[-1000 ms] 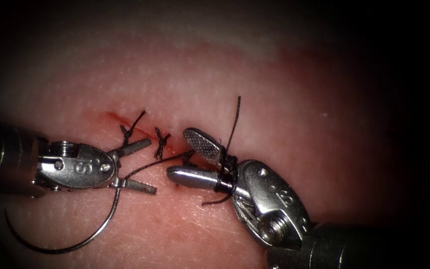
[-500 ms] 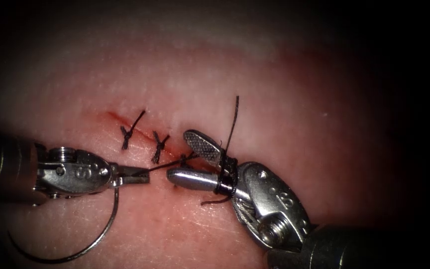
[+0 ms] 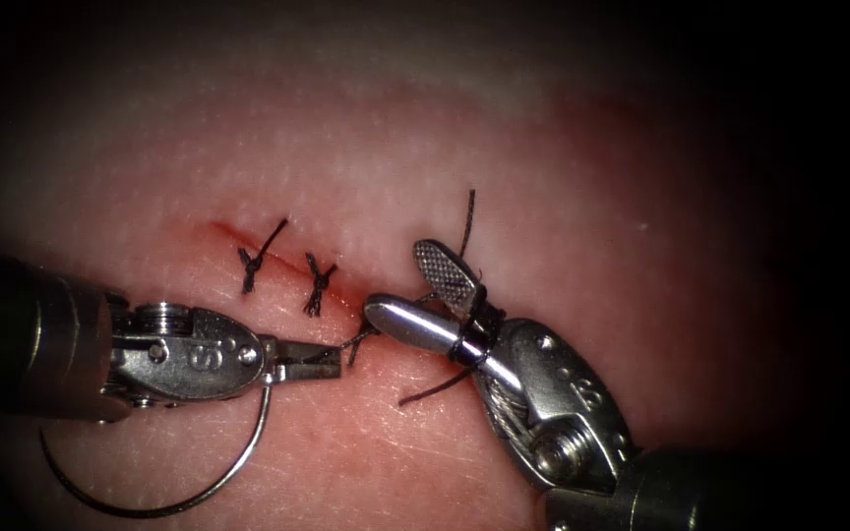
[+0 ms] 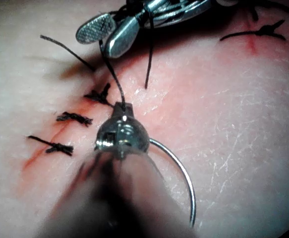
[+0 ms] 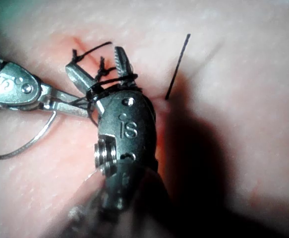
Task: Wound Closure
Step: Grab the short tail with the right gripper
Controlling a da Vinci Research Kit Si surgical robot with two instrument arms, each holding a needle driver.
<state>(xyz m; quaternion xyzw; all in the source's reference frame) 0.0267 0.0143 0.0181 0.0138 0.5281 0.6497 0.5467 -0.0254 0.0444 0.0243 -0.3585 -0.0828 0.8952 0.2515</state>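
My left tool (image 3: 332,361) is shut on the thread (image 3: 354,339) right where it joins the needle's tail. The curved needle (image 3: 184,503) hangs from there, out of the tissue, on the cut's left side; the left wrist view shows its curve (image 4: 184,173) below the shut jaws (image 4: 123,106). My right tool (image 3: 400,282) stands open over the cut (image 3: 282,261) with nothing between its jaws. Thread is looped around the base of its jaws (image 3: 471,339), as the right wrist view (image 5: 94,62) shows too. A free thread end (image 3: 466,221) stands up behind it.
Two tied stitches (image 3: 253,261) (image 3: 319,285) cross the cut, with a third stitch (image 3: 361,332) beside the tool tips. A short thread end (image 3: 430,391) lies on the tissue (image 3: 543,177). Red fluid stains the cut's line.
The left tool's jaws, open a second ago, have shut on the thread. Both tools have shifted to the right, and the right tool's open jaws have moved right and slightly up.
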